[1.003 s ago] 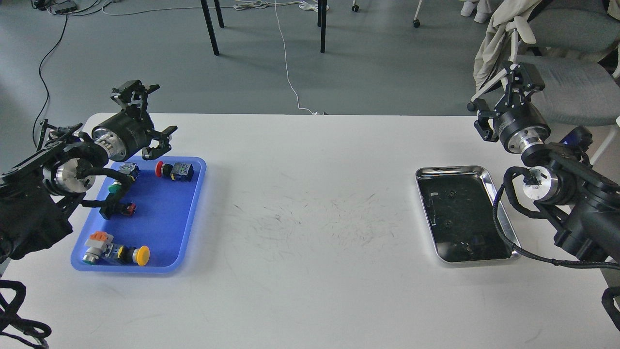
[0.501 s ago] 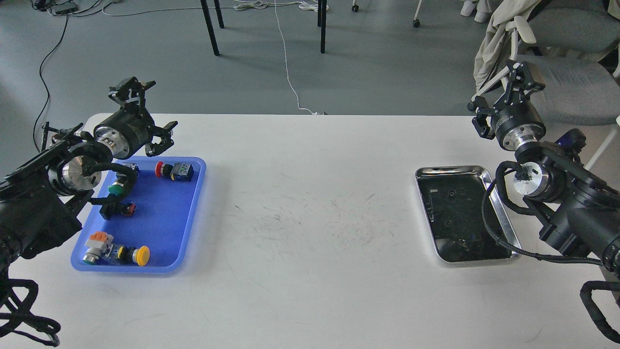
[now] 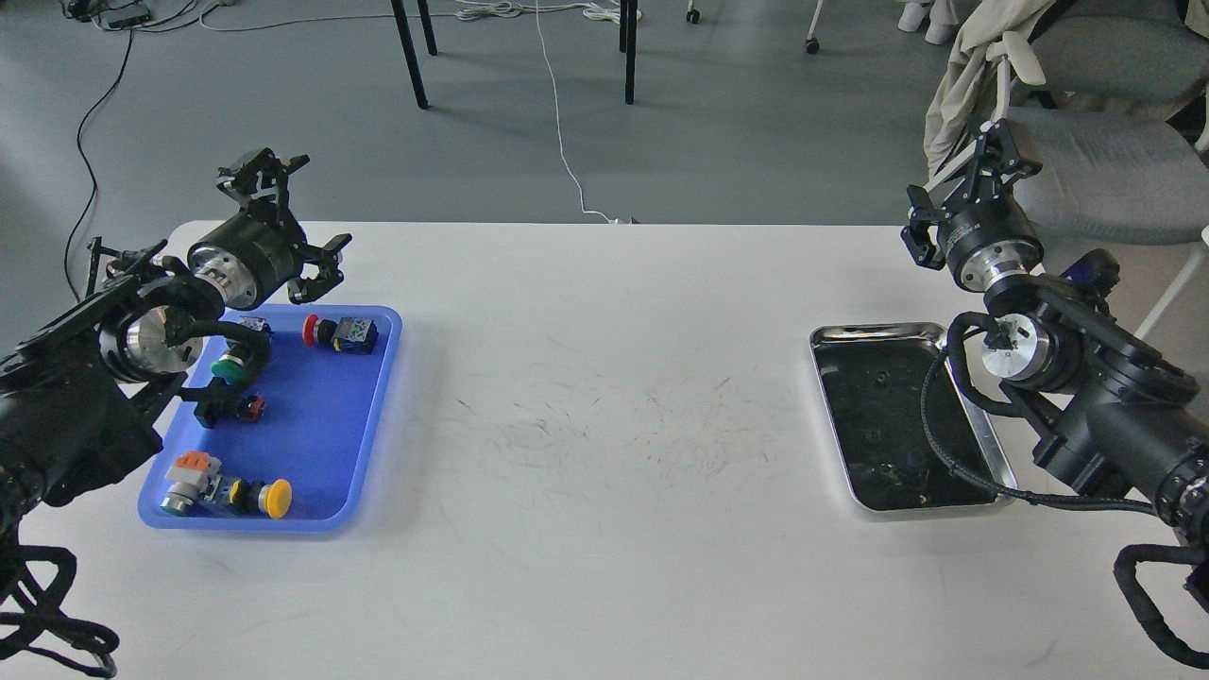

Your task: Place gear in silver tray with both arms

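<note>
The gear is several small push-button parts in a blue plastic tray (image 3: 312,453) at the table's left: a red-capped one (image 3: 340,332), a green one (image 3: 225,367) and a yellow-capped one (image 3: 263,498). My left gripper (image 3: 295,217) hovers above the blue tray's far edge, open, holding nothing. The silver tray (image 3: 878,331) lies at the right with a dark, bare bottom. My right gripper (image 3: 962,187) is raised beyond the silver tray's far right corner, open and holding nothing. The right arm's cable hangs over the tray's right rim.
The white table (image 3: 604,425) shows scuff marks in the middle. A chair with cloth draped over it (image 3: 1086,142) stands behind the right arm. Table legs and cables lie on the floor beyond the far edge.
The right arm has shifted left and toward the silver tray, its wrist now over the right rim. The left gripper has drifted slightly up and right. Both stay open.
</note>
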